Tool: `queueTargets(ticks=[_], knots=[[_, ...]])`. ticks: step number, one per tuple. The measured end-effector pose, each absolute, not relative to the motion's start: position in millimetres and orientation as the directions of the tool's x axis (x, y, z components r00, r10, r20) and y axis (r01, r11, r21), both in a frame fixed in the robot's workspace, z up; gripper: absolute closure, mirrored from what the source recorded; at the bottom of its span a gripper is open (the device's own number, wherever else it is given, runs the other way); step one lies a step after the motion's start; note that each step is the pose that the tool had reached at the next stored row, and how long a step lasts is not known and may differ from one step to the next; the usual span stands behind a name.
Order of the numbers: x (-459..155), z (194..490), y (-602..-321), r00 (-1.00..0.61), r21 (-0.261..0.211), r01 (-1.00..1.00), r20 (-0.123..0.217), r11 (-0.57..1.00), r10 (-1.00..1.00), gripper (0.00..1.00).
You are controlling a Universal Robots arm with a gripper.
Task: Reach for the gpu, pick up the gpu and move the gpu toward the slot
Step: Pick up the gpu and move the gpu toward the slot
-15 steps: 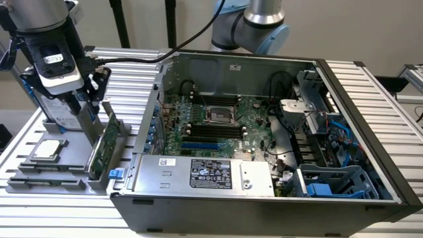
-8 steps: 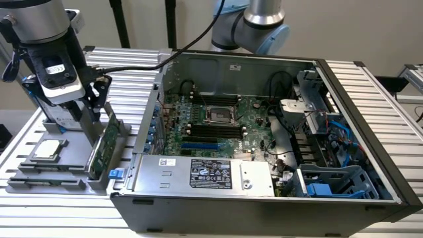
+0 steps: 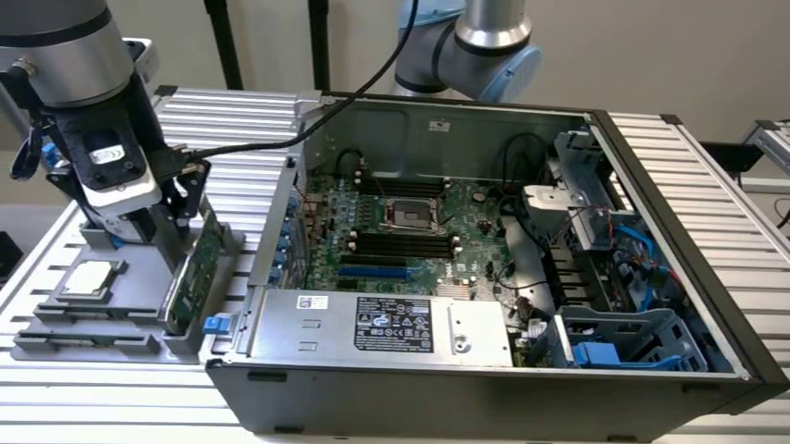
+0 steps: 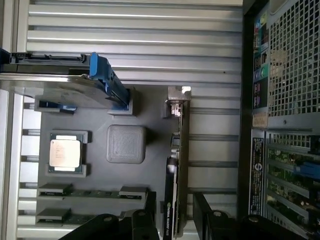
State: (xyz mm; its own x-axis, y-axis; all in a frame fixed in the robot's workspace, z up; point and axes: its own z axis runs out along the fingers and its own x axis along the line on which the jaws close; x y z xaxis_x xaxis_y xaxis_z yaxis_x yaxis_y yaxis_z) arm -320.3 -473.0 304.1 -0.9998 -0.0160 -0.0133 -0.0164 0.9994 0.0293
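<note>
Your bench (image 3: pixel 111 407) of ribbed aluminium carries an open computer case (image 3: pixel 494 388) lying on its side, with the motherboard (image 3: pixel 408 231) facing up. On the exterior view's left, just beside the case, sits a grey parts holder (image 3: pixel 136 277).

In that holder a hard drive (image 4: pixel 60 87) with blue side rails stands at one end. The gpu (image 3: pixel 195 277) stands on its long edge in a groove on the side nearest the case, and in the wrist view its silver bracket (image 4: pixel 177 102) points away from the camera. The blue expansion slot (image 3: pixel 374 274) on the motherboard, which I take to be the target, is well apart from the card.

You are at the reaching step. The gripper (image 4: pixel 175 202) hangs right over the gpu with its fingers (image 4: pixel 150 210) parted to either side of the card's top edge. A sliver of gap shows on each side, so it has hold of nothing and the card is not yet lifted. A grasp from here calls for the fingers to meet the two flat faces squarely, and for a pull in line with the groove so the board does not bind.

The processor (image 4: pixel 65 152) lies flat in its own pocket.

A black-and-white label (image 3: pixel 392 324) on the power supply is too fine to read. So is the small green-and-white mark on the gpu's dark edge.
</note>
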Motion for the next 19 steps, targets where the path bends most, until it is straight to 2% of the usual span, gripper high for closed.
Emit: queueTargets(ticks=[19], knots=[[-320, 270, -474, -1.000, 0.029, -0.009, -0.020, 1.000, -0.009, 0.58]])
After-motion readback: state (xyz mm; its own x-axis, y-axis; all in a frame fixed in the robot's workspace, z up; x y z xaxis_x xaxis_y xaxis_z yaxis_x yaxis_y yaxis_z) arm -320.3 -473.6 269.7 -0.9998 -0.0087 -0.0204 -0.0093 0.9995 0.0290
